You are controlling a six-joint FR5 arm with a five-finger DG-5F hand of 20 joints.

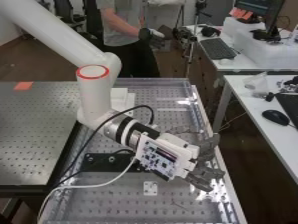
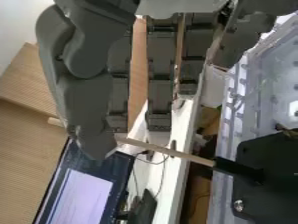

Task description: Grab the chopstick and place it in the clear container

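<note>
Slanting from the fingers (image 1: 205,176), the chopstick (image 2: 166,151) points toward the black plate (image 2: 269,157).

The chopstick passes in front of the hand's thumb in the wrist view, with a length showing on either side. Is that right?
Not quite: the wrist view shows the chopstick passing behind the thumb, which covers part of it. A length does show on either side.

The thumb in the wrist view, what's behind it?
The chopstick passes behind the thumb, showing on both sides of it; the stretch in between is covered, so it can't be seen.
</note>
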